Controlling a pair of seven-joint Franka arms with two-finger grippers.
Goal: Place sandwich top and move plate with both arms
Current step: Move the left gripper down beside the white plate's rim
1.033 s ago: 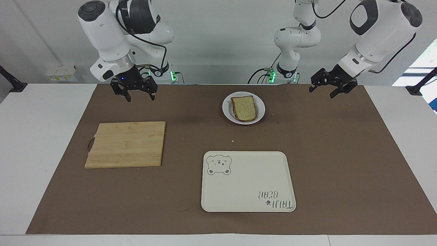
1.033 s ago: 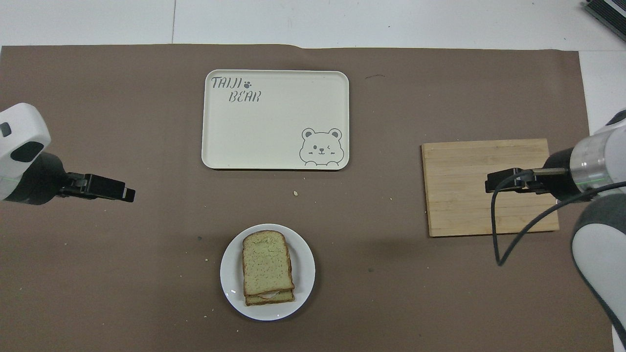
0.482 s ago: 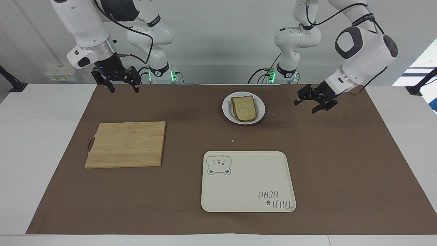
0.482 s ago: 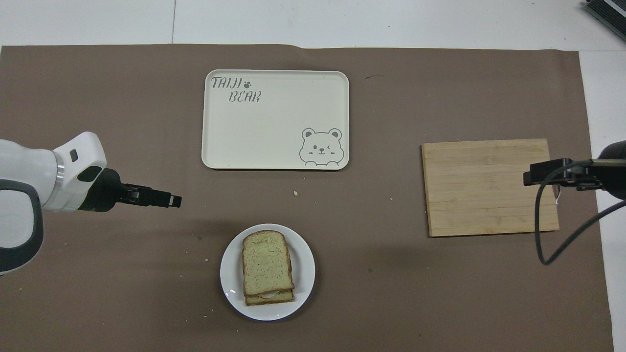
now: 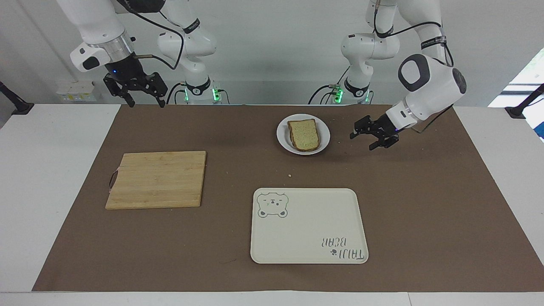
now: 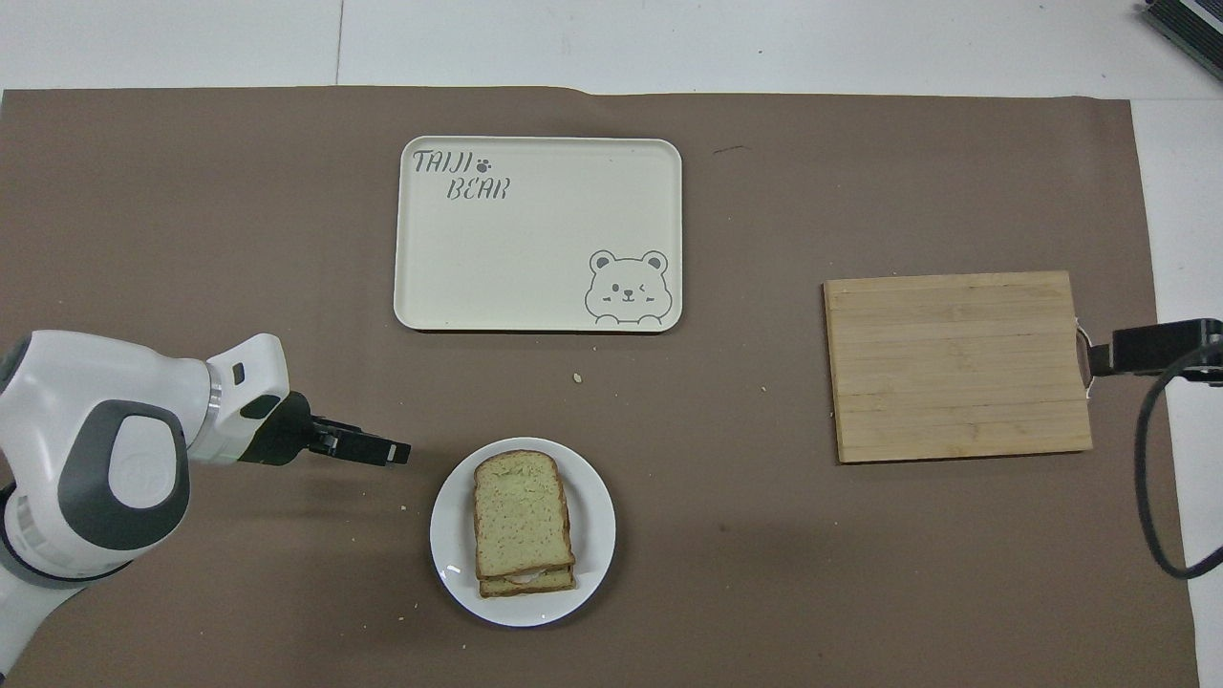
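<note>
Facing view shows my left arm bent down low over the brown mat (image 5: pixel 425 191), its hand (image 5: pixel 374 134) tilted toward the plate (image 5: pixel 324 135) and hovering just beside the rim on the left arm's end of the tabletop (image 5: pixel 55 191), apart from it. My right arm is drawn up high, its hand (image 5: pixel 135 87) hanging above the mat's edge nearest my bases, fingers pointing down.

Compared with half a second ago, my left hand has come lower and closer to the plate, and a second ago it was well apart from it. My right hand has pulled up and outward; in the overhead view it has slid off the cutting board (image 6: pixel 955 366) and now sits just past the board's handle end (image 6: pixel 1151 346).

Both hands are spread open and hold nothing. My left fingers (image 6: pixel 382 449) touch neither plate nor bread.

The sandwich top (image 5: pixel 304 134) lies on the stacked sandwich on the plate, rounded end pointing away from me. The bear tray (image 5: pixel 308 250) lies farther from me than the plate, bare. The board lies toward the right arm's end.
</note>
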